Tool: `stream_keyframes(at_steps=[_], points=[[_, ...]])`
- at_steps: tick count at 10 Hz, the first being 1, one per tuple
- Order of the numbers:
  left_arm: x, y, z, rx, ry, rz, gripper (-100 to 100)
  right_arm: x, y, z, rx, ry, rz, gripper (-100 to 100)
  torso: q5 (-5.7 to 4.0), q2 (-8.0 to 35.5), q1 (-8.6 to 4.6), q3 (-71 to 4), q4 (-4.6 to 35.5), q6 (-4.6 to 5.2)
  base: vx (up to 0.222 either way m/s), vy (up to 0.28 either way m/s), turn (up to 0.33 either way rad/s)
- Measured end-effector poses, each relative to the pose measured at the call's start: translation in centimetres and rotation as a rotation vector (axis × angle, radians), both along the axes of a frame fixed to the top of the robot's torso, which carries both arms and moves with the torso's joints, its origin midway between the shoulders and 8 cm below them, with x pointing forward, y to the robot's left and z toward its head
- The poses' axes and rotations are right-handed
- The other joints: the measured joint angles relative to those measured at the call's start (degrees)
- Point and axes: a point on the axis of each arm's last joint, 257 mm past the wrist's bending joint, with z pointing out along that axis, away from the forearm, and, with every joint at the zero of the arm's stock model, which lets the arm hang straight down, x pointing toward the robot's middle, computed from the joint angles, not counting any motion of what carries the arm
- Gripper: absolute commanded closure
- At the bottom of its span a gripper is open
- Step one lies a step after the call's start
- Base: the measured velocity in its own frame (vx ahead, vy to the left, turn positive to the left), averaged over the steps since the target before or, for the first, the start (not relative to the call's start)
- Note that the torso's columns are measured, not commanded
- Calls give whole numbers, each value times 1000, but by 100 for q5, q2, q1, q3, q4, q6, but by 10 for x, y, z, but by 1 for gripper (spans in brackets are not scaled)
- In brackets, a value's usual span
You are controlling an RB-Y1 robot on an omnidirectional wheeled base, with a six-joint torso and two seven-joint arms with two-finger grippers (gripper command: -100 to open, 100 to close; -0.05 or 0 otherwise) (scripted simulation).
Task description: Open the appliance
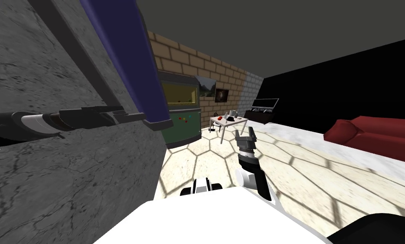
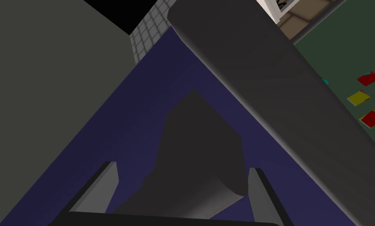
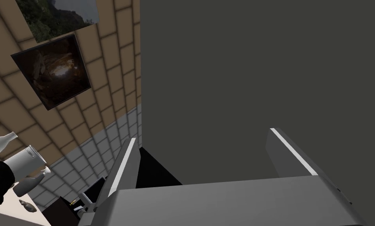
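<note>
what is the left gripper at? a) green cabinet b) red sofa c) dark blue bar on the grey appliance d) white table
c: the left gripper sits at the end of the dark blue bar on the grey appliance; the wrist view shows that bar behind its fingers.

A green cabinet (image 1: 182, 123) with a yellow window and coloured buttons was seen against a brick wall (image 1: 205, 63). On that wall a landscape picture (image 1: 205, 87) and a darker picture (image 1: 222, 95) were hung. Near the cabinet, a small white worktop (image 1: 241, 121) was set with pale bottles and a cup. A dark stand (image 1: 263, 115) carrying a screen was placed further back. A red sofa (image 1: 379, 133) was seen well apart, beyond the hexagon-tiled floor (image 1: 307, 165), before a black area (image 1: 345, 93).
</note>
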Motion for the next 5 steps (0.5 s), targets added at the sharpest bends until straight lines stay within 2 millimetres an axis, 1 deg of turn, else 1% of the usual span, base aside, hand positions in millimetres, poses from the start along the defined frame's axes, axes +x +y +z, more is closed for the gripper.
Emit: stream_keyframes(at_steps=[1, 2, 3, 5], points=[[2, -6, 8, 1, 3, -11, -100, 0, 0, 0, 0, 0, 0, 0, -10, 12, -3, 1, 5, 3, 41, -36, 97], [3, -13, 11, 10, 9, -27, -100, 0, 0, 0, 0, 0, 0, 0, -30, 31, 7, -11, 20, 5, 17, -23, 109], [5, -20, 14, 23, 13, -44, -100, 0, 0, 0, 0, 0, 0, 0, -52, 49, 12, -21, 39, -1, 9, -1, 51], [7, -28, 18, 33, 18, -61, -100, 0, 0, 0, 0, 0, 0, 0, -78, 56, -3, -37, 54, 2, 0, 17, 39]])
